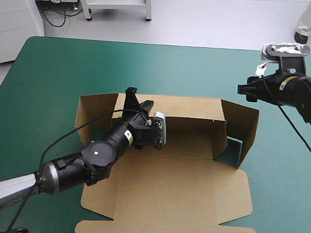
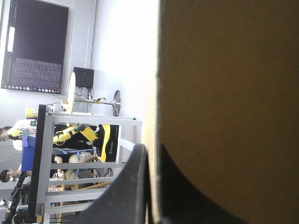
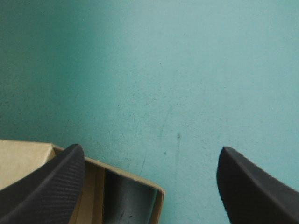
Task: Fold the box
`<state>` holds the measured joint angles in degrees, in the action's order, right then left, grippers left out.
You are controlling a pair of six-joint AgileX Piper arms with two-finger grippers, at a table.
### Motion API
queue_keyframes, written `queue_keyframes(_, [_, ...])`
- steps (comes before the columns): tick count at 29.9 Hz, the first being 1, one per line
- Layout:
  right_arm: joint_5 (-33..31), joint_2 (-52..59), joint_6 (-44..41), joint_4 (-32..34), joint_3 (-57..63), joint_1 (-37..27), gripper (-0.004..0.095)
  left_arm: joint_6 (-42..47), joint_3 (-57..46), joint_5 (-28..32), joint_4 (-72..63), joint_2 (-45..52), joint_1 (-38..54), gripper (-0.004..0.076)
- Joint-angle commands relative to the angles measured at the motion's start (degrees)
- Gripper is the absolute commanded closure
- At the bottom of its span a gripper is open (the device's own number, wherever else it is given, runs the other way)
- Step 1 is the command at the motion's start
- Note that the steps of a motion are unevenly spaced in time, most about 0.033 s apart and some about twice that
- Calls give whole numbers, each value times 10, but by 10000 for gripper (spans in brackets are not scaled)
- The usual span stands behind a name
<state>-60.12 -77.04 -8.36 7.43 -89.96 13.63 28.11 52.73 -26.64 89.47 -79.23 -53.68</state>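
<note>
The brown cardboard box [image 1: 182,179] lies in the middle of the teal-green surface [image 1: 50,69], with its far and side walls raised and its lid flat on the near side. The left end effector [image 1: 137,100] is grasping the far wall. The right end effector [image 1: 245,90] is released, its fingers apart, above the box's far right corner.

Readable text: none in any view.
Box [image 1: 182,179]: bare brown board, no print showing.
Left arm [image 1: 102,154]: small yellowish patch near the wrist, possibly a label, too small to read.
</note>
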Motion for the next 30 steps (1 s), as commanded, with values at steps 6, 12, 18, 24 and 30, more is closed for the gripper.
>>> queue_keyframes(6, [-31, -111, 90, -167, -96, -114, 188, 23, 13, -26, -6, 20, -2, 756])
queue_keyframes(12, [-81, -172, 116, -169, -109, -128, 187, 23, 13, -27, -6, 20, -2, 756])
queue_keyframes(18, [-106, -206, 137, -201, -109, -128, 188, 22, 13, -33, -3, 20, -2, 756])
queue_keyframes(24, [-113, -206, 153, -236, -103, -128, 188, 23, 13, -34, -3, 20, -2, 756])
queue_keyframes(30, [-113, -188, 170, -251, -80, -128, 188, 23, 13, -37, -3, 20, -2, 756])
